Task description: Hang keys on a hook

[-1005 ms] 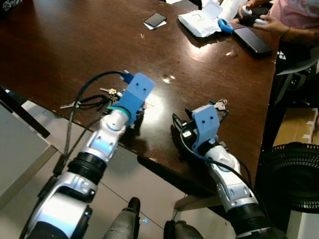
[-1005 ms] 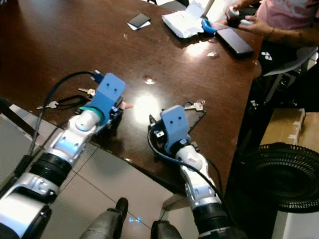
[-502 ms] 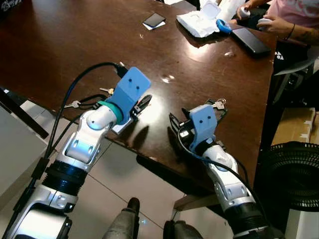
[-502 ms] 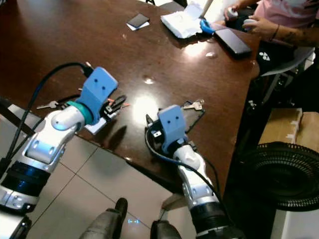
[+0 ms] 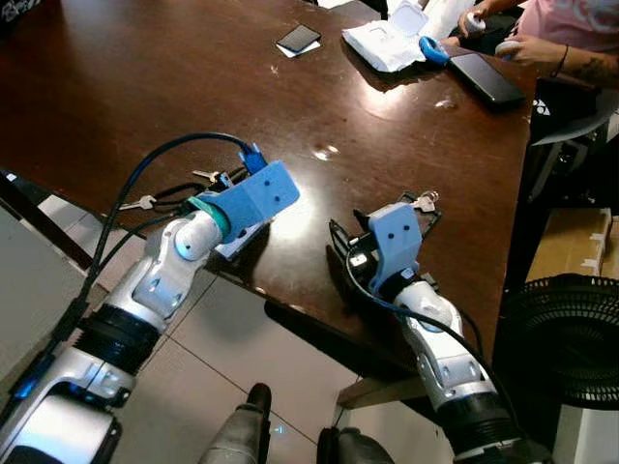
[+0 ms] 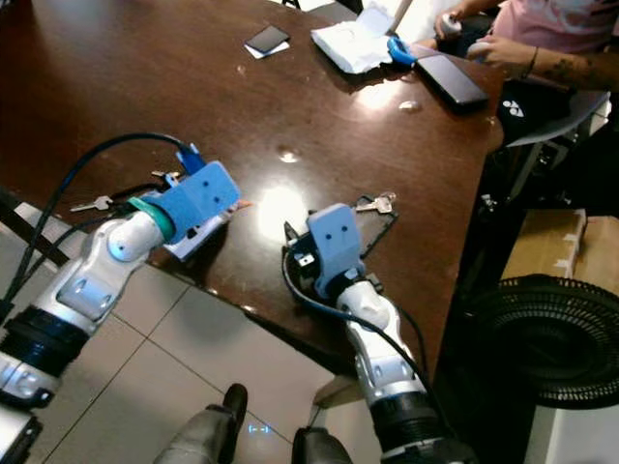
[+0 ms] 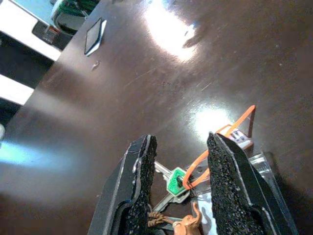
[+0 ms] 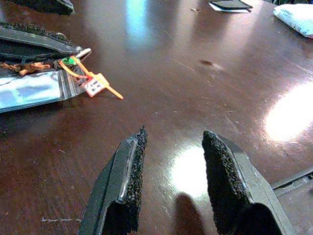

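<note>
The keys (image 7: 172, 185) lie flat on the dark brown desk (image 5: 145, 87) near its front edge, between the spread fingers of the released left claw (image 7: 178, 188), the green-capped key's long axis running roughly along the fingers. An orange loop joins them to a small tag (image 7: 238, 138) whose print is too small to read, and a clear plastic bag (image 8: 29, 90) partly hides the bunch. The right claw (image 8: 171, 183) hangs released just above bare desk nearby, grasping nothing.

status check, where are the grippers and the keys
Left gripper open, low over the keys on the table. Right gripper open, empty, over bare wood. Orange tag beside keys.
</note>
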Motion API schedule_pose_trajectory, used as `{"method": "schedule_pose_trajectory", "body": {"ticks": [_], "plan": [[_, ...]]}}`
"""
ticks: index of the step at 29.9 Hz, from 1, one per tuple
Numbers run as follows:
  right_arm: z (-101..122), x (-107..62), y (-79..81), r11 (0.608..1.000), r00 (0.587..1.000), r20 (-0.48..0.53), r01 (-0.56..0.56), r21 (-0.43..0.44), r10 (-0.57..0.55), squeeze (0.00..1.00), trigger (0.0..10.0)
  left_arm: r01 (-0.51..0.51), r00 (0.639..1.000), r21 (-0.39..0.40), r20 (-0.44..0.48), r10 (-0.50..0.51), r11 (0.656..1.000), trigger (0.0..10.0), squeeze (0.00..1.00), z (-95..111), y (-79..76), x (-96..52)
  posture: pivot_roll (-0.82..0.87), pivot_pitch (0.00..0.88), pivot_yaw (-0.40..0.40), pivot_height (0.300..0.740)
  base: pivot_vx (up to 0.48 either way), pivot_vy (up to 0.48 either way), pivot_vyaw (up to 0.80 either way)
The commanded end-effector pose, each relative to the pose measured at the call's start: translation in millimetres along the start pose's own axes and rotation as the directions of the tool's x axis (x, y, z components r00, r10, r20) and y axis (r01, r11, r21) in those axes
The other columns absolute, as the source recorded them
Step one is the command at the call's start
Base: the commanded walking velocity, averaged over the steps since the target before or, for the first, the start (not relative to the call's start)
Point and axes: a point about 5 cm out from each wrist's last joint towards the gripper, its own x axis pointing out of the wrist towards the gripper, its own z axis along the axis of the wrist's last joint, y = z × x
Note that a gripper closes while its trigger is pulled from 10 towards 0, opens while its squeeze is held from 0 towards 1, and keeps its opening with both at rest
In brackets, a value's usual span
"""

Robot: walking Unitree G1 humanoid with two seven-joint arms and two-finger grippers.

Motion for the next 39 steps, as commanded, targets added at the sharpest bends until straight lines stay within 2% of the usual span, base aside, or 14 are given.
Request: {"method": "schedule_pose_trajectory", "body": {"ticks": [1,11,26,28,29,30,31,32,34,35,39], "plan": [[-4.3,-2.3,1.7,1.000,1.000,-0.011,-0.003,0.010,0.003,0.00,10.0,0.049,0.999,0.051,0.001,-0.049,0.997,10.0,0.00,-2.0,-11.4,-2.8,0.09,0.205,0.061,0.740,0.000,0.000,0.00],[-4.4,-4.2,1.6,1.000,1.000,-0.011,0.001,0.013,-0.001,0.00,10.0,-0.019,0.999,0.089,-0.046,0.023,0.996,10.0,0.00,-16.9,-18.4,9.6,0.08,0.219,0.066,0.740,0.000,0.000,0.00],[-5.6,-6.2,3.2,1.000,1.000,-0.015,0.001,0.018,-0.001,0.00,10.0,-0.089,0.992,0.092,-0.084,0.096,0.992,10.0,0.00,-23.3,-12.8,12.0,0.09,0.229,0.071,0.740,0.000,0.000,0.00],[-6.1,-6.2,4.6,1.000,1.000,-0.016,0.000,0.021,0.001,0.00,10.0,-0.105,0.990,0.079,-0.086,0.112,0.991,9.2,0.00,-23.1,-12.4,13.2,0.09,0.229,0.072,0.740,0.000,0.000,0.00],[-6.1,-6.2,4.6,1.000,1.000,-0.016,0.000,0.021,0.001,0.00,10.0,-0.105,0.990,0.079,-0.086,0.112,0.991,9.2,0.00,-23.1,-12.4,13.2,0.09,0.229,0.072,0.740,0.000,0.000,0.00],[-6.2,-6.3,5.1,1.000,1.000,-0.016,-0.001,0.022,0.001,0.00,10.0,-0.114,0.989,0.068,-0.090,0.120,0.991,7.1,0.00,-22.8,-12.6,14.0,0.09,0.230,0.072,0.740,0.000,0.000,0.00],[-6.2,-6.3,5.1,1.000,1.000,-0.016,-0.001,0.022,0.001,0.00,10.0,-0.114,0.989,0.068,-0.090,0.120,0.991,7.1,0.00,-22.8,-12.6,14.0,0.09,0.230,0.072,0.740,0.000,0.000,0.00],[-6.3,-6.5,5.3,1.000,1.000,-0.017,-0.001,0.022,0.001,0.00,10.0,-0.128,0.987,0.056,-0.096,0.133,0.990,3.0,0.00,-22.8,-12.8,15.3,0.09,0.230,0.074,0.740,0.000,0.000,0.00],[-6.4,-6.6,5.3,1.000,1.000,-0.017,0.000,0.022,0.001,0.00,10.0,-0.137,0.985,0.049,-0.100,0.141,0.989,3.0,0.00,-22.8,-13.0,16.1,0.09,0.230,0.074,0.740,0.000,0.000,0.00],[-6.5,-6.9,5.0,1.000,1.000,-0.018,0.001,0.022,0.000,0.00,10.0,-0.151,0.982,0.034,-0.106,0.154,0.988,0.0,0.00,-23.1,-12.6,17.0,0.09,0.231,0.074,0.740,0.000,0.000,0.00],[-6.8,-7.1,4.5,1.000,1.000,-0.019,0.003,0.021,-0.003,0.00,10.0,-0.173,0.978,0.003,-0.118,0.172,0.985,0.0,0.00,-23.6,-11.9,17.7,0.09,0.231,0.076,0.740,0.000,0.000,0.00]]}}
